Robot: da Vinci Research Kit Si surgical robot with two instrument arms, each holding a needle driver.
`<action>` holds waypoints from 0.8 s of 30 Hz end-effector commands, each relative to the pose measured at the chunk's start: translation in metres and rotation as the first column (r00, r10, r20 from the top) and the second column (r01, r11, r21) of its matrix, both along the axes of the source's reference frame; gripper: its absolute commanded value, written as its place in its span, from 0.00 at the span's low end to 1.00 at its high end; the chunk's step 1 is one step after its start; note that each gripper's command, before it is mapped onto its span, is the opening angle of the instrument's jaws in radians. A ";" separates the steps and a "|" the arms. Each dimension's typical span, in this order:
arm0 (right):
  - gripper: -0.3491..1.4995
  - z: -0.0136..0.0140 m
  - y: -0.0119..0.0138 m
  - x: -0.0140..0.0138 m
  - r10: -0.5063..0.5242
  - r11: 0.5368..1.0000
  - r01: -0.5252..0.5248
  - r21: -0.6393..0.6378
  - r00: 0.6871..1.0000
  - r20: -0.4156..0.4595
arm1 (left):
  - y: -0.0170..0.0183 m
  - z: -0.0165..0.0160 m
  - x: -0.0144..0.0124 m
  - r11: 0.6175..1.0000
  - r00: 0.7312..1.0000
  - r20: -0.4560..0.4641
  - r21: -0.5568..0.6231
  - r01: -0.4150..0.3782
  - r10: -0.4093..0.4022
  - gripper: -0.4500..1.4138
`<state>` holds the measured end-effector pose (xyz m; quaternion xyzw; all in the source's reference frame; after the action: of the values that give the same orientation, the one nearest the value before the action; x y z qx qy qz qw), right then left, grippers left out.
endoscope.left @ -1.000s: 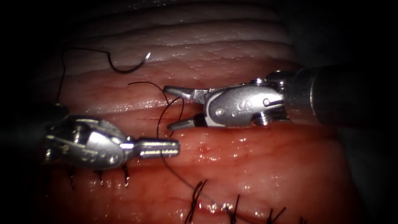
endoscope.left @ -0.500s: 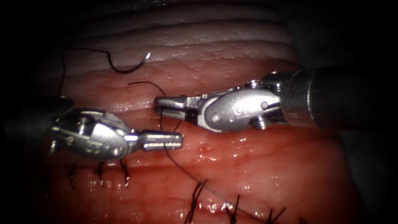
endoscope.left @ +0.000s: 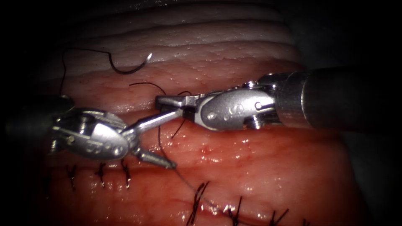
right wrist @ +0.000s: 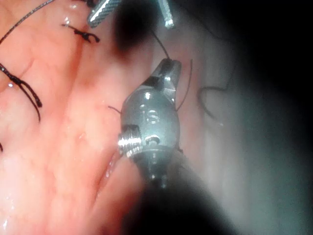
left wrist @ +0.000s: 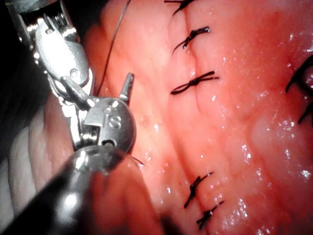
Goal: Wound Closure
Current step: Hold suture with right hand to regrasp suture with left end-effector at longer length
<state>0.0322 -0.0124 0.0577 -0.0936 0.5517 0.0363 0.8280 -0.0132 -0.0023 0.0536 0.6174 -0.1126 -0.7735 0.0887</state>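
Note:
The curved needle (endoscope.left: 127, 69) lies loose on the pale far tissue, up and to the left, held by neither tool. Its thread (endoscope.left: 63, 77) trails off to the left. My right tool (endoscope.left: 161, 101) comes in from the right with its jaws shut on a strand of thread (endoscope.left: 159, 134), which drops toward the stitches at the cut (endoscope.left: 197, 201). My left tool (endoscope.left: 173, 139) is spread open around that strand, its upper jaw touching the right jaws. In the right wrist view the right tool (right wrist: 168, 68) pinches the thread (right wrist: 160, 46). The left wrist view has the left tool (left wrist: 100, 85) open.
Dark knotted stitches (endoscope.left: 125, 175) line the closed cut on the near left and along the near edge (endoscope.left: 236, 209); more of these stitches (left wrist: 194, 82) cross the cut in the left wrist view. A short thread tail (endoscope.left: 180, 125) hangs under the right jaws. The tissue (endoscope.left: 259, 167) is wet and glistening.
The right jaws, open a second ago, moved left and closed on the thread. The left jaws, shut until half a second ago, have sprung open around the strand.

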 end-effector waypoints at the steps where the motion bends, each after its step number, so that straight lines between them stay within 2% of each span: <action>1: 0.00 0.0014 0.0011 0.0005 0.010 1.000 -0.010 0.010 1.000 0.006 | 0.0001 0.0004 -0.0007 0.999 1.000 -0.014 -0.021 0.024 -0.024 0.73; 6: 0.00 0.0037 0.0031 0.0002 0.049 0.997 -0.050 0.066 0.998 0.027 | -0.0013 -0.0003 -0.0024 0.988 0.994 -0.050 -0.124 0.092 -0.098 0.83; 14: 0.00 0.0058 0.0042 -0.0001 0.088 0.987 -0.092 0.130 0.996 0.035 | -0.0046 -0.0002 -0.0059 0.955 0.974 -0.152 -0.270 0.124 -0.170 0.81; 24: 0.00 0.0071 0.0044 0.0000 0.109 0.978 -0.114 0.176 0.993 0.041 | -0.0061 0.0004 -0.0091 0.907 0.944 -0.163 -0.362 0.214 -0.287 0.75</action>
<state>0.0314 -0.0082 0.0644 -0.0497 0.5254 0.1307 0.8393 -0.0221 -0.0088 0.0535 0.4823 -0.3174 -0.8092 0.1084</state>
